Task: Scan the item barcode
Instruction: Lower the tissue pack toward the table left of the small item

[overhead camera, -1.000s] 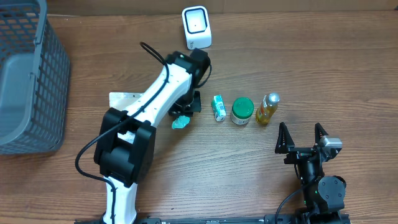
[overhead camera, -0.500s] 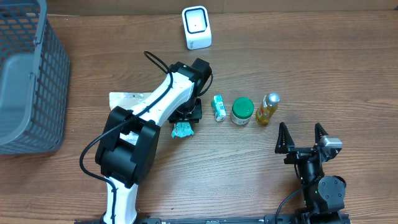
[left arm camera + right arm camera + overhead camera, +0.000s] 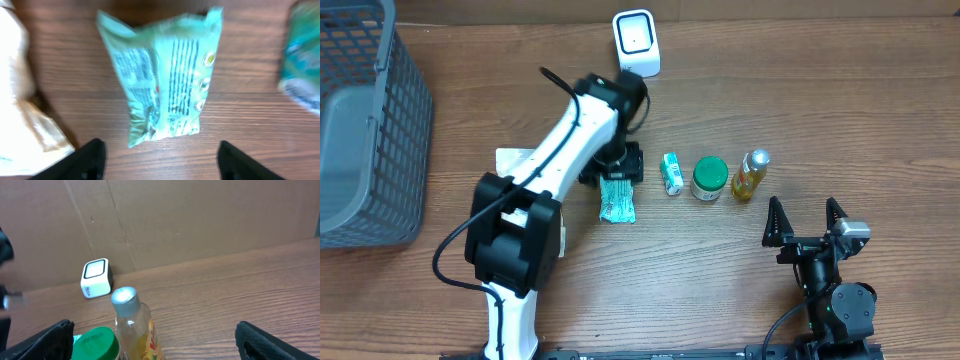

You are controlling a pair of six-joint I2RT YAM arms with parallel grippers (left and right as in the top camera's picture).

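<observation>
Wooden tabletop [image 3: 720, 290] under my left tool [image 3: 161, 160] holds the green packet [image 3: 160, 80] lying flat and loose, its long axis running out from between the spread fingers [image 3: 92, 160], roughly in line with the white scanner [image 3: 635, 43], so I judge this arm nearer than the open right tool [image 3: 801, 203].

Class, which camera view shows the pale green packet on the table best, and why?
The left wrist view: the pale green packet fills the frame from close above, its printed lines and round symbols visible. The overhead view shows it small, beside the left arm. The right wrist view does not show it.
</observation>
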